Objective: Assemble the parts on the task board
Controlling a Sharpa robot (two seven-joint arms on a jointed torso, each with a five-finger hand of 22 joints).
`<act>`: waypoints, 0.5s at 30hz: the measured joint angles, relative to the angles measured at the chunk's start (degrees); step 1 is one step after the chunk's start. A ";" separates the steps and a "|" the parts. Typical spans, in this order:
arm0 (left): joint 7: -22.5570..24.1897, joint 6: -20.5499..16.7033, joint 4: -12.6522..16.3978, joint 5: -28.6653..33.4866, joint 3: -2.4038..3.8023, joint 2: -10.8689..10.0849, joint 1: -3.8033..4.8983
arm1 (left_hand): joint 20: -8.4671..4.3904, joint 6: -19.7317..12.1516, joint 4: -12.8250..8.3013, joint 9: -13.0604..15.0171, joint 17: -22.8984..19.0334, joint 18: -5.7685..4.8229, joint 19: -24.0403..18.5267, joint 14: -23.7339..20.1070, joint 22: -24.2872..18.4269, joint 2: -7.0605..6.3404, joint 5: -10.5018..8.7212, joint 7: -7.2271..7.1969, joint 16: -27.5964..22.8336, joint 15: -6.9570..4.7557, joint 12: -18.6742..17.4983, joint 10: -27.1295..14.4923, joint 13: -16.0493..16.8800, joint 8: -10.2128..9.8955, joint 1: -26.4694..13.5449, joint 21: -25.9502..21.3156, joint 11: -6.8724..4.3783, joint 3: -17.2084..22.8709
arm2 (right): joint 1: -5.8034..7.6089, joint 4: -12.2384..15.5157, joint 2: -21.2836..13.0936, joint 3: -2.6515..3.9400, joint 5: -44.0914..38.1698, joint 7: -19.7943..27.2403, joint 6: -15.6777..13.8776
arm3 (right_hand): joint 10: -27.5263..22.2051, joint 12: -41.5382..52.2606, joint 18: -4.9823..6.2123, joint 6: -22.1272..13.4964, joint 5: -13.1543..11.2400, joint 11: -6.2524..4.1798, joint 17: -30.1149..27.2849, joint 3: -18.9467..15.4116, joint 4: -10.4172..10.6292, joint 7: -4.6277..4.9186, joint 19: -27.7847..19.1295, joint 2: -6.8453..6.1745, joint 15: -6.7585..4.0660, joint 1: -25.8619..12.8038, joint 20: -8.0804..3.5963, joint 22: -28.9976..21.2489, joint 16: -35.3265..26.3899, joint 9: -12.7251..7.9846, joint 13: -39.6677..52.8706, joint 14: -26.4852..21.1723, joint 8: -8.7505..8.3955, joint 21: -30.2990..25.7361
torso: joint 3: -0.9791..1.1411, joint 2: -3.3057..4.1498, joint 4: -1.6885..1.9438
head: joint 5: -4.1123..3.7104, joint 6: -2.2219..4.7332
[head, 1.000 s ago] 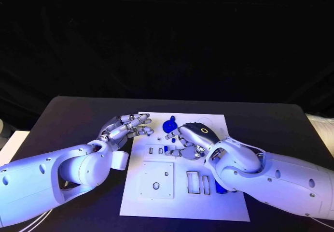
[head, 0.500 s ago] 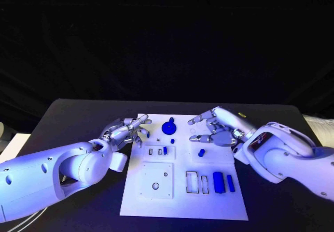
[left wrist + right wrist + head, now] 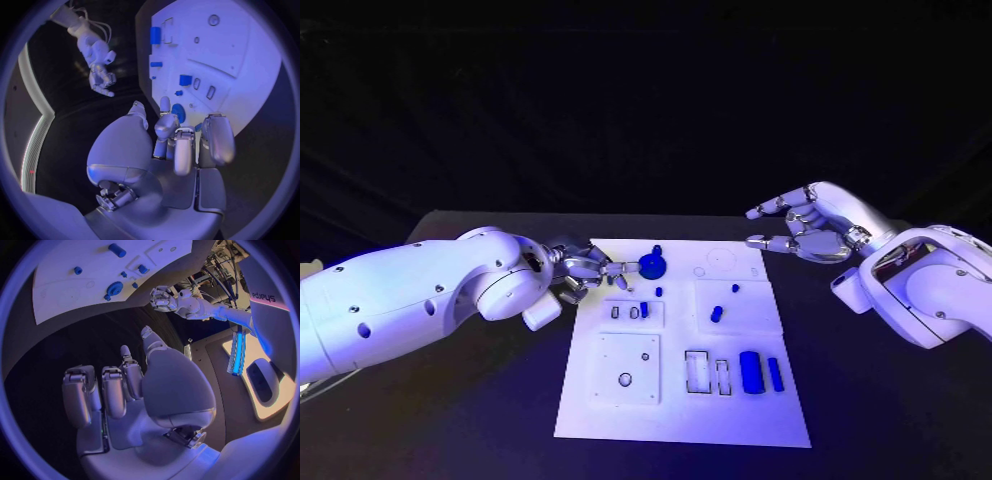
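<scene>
The white task board (image 3: 678, 400) lies mid-table with several blue parts on it. A round blue part (image 3: 652, 265) stands near its far left corner. Small blue pieces (image 3: 717, 313) sit mid-board, and a blue block (image 3: 750, 372) with a thin bar (image 3: 776, 373) lies nearer me on the right. My left hand (image 3: 589, 271) hovers at the board's left edge with its fingertips (image 3: 165, 106) just short of the round blue part (image 3: 178, 112), holding nothing. My right hand (image 3: 805, 232) is raised off the board's far right corner, fingers apart and empty.
The board has rectangular slots (image 3: 698, 368) and a square raised plate (image 3: 627, 368) near its front. Black table (image 3: 473, 400) surrounds it. The right wrist view shows the board (image 3: 81, 287) well away from my right hand (image 3: 125, 390), with the left hand (image 3: 165, 297) beyond.
My right hand has lifted off the middle of the board and drawn back up and to the right, uncovering the small parts. My left hand has edged closer to the round blue part.
</scene>
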 measured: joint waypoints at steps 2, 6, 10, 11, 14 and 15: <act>-3.30 2.12 -0.86 -4.42 -0.06 1.57 0.43 | -0.10 -1.04 0.05 1.51 0.00 0.00 0.10 0.00 1.08 0.05 0.00 0.00 0.00 0.00 0.79 0.00 0.93 1.42 0.06 0.72 0.00 -0.83 | 0.01 -0.21 -0.08 -0.08 0.49 0.00 0.00 | 0.00 0.00 0.00 0.00 0.18 0.00 0.00 -0.02 -0.02 0.00 0.00 0.00 0.00 0.00 0.00 0.00 0.00 0.03 0.00 0.00 0.00 0.00 | 0.08 -0.26 -0.03 | 0.05 -0.16; -8.46 5.53 -2.55 -11.78 -0.22 4.58 0.98 | -0.18 -2.21 0.07 3.70 -0.01 -0.88 0.61 0.00 3.16 0.92 0.00 -0.04 0.00 0.00 1.84 0.40 2.35 3.43 -0.14 1.96 -0.40 -1.94 | 0.04 -0.46 -0.19 -0.19 1.18 -0.08 -0.03 | 0.00 -0.43 0.00 0.19 1.13 0.00 0.00 -0.74 -0.73 -0.18 0.00 -0.39 0.00 1.15 0.00 0.00 -0.33 0.06 0.00 0.00 0.00 -0.23 | 0.20 -0.65 -0.08 | 0.34 -0.46; -11.16 7.12 -4.41 -15.77 -0.36 7.11 1.26 | -0.25 -2.31 0.12 5.03 -0.01 -0.89 1.10 0.00 4.62 0.63 0.00 -0.14 0.00 0.00 2.39 0.62 3.03 4.72 0.15 2.79 -0.62 -2.88 | 0.04 -0.78 -0.25 -0.26 1.48 -0.27 -0.06 | 0.00 -0.67 0.00 0.19 1.21 0.00 -0.01 -0.95 -0.94 -0.18 0.00 -0.44 0.00 1.64 0.00 -0.01 -0.33 0.06 0.00 0.00 0.00 -0.23 | 0.26 -0.88 -0.04 | 0.54 -0.64; -11.59 7.34 -4.83 -16.41 -0.37 7.65 1.34 | -0.37 -2.50 0.02 5.27 -0.01 -0.88 1.23 0.00 5.00 0.57 0.00 -0.33 0.00 0.00 2.54 0.62 3.25 4.85 0.15 2.97 -0.62 -2.97 | 0.04 -0.85 -0.25 -0.29 1.52 -0.33 -0.06 | 0.00 -0.67 0.00 0.19 1.21 0.00 -0.01 -0.95 -0.94 -0.18 0.00 -0.44 0.00 1.64 0.00 -0.01 -0.33 0.06 0.00 0.00 0.00 -0.23 | 0.25 -0.91 -0.03 | 0.58 -0.68; -12.51 7.85 -5.91 -17.83 -0.42 8.94 1.54 | -0.29 -2.52 0.02 5.63 -0.01 -0.88 1.53 0.00 5.77 0.41 0.01 -0.35 0.00 0.00 2.83 1.03 3.67 5.13 0.13 3.43 -0.59 -2.97 | 0.04 -1.00 -0.23 -0.34 1.62 -0.54 -0.07 | 0.00 -0.67 0.00 0.19 1.44 0.00 -0.01 -0.95 -0.94 -0.19 0.00 -0.44 0.00 1.64 0.00 -0.01 -0.33 0.06 0.00 0.00 0.00 -0.23 | 0.27 -0.96 0.04 | 0.70 -0.76; -12.82 8.01 -6.37 -18.29 -0.49 9.47 1.58 | -0.38 -2.52 0.02 5.80 -0.01 -0.89 1.63 0.00 5.83 0.36 0.01 -0.35 0.00 0.00 3.12 1.03 3.83 5.29 0.08 3.44 -0.59 -2.97 | 0.04 -1.06 -0.18 -0.35 1.65 -0.63 -0.07 | 0.00 -0.67 0.00 0.19 1.44 0.00 -0.01 -0.95 -0.94 -0.19 0.00 -0.44 0.00 1.64 0.00 -0.01 -0.33 0.06 -0.01 0.00 0.00 -0.23 | 0.27 -0.96 0.05 | 0.73 -0.77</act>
